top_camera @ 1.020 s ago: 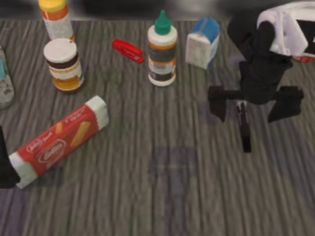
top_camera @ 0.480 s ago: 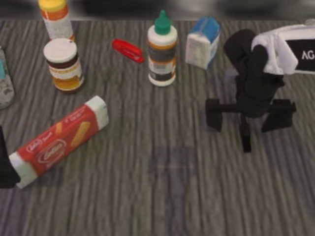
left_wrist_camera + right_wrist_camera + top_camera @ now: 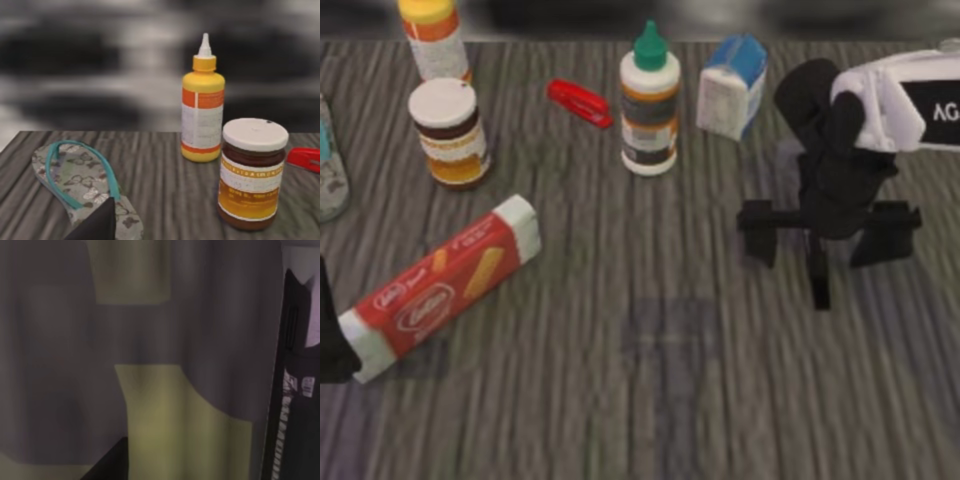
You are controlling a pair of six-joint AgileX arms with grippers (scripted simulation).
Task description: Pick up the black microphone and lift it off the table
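The right gripper (image 3: pixel 829 231) hangs over the right part of the table (image 3: pixel 650 400), its two black fingers (image 3: pixel 758 228) spread wide to either side. They are released, closing on nothing. Between them lies the mic (image 3: pixel 817 270), a slim black stick whose long axis runs almost straight toward the near edge of the table, tilted only slightly. Its near end pokes out past the fingers; its far end, where the head would be, is hidden under the black wrist. It appears to lie flat on the table, untouched by either finger. In the right wrist view a dark upright bar (image 3: pixel 295 390) stands at one edge, likely a finger, over blurred grey and yellowish patches that I cannot read.

Just beyond the gripper stands a blue and white carton (image 3: pixel 732 85). Next along is a green-capped bottle (image 3: pixel 649 100), then the red stapler (image 3: pixel 579 102) lying flat. Farther left are a white-lidded jar (image 3: pixel 448 132) and a yellow-capped bottle (image 3: pixel 433 38). A red biscuit pack (image 3: pixel 440 285) lies diagonally near the left edge, and a patterned sandal (image 3: pixel 82 185) with a teal strap lies beside the jar.

The left arm (image 3: pixel 332 340) is parked at the left edge; I cannot tell its gripper's state.
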